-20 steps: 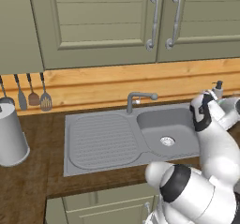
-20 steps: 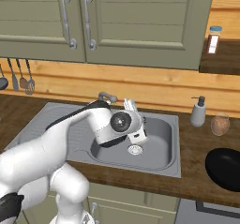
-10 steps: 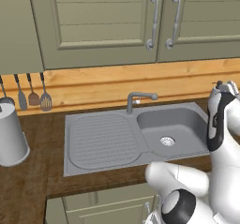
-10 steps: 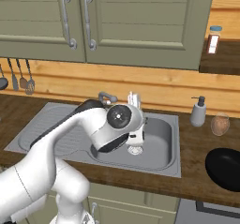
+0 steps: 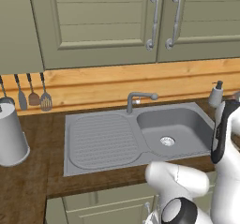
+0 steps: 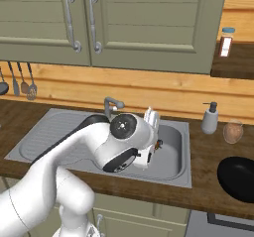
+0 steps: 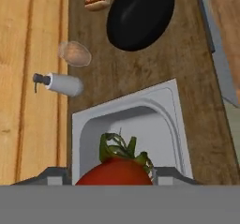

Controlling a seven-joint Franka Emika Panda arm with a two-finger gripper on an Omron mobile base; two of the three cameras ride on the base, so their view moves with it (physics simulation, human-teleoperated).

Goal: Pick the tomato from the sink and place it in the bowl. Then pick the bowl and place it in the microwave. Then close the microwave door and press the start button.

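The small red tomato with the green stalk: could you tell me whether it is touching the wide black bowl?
Apart. In the hand view the tomato sits low above the grey sink basin, while the bowl lies far off on the wooden counter.

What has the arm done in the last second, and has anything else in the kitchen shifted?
The arm swung toward the right end of the sink, lifting the tomato held between its fingers above the basin. The bowl, soap dispenser and tap stayed put.
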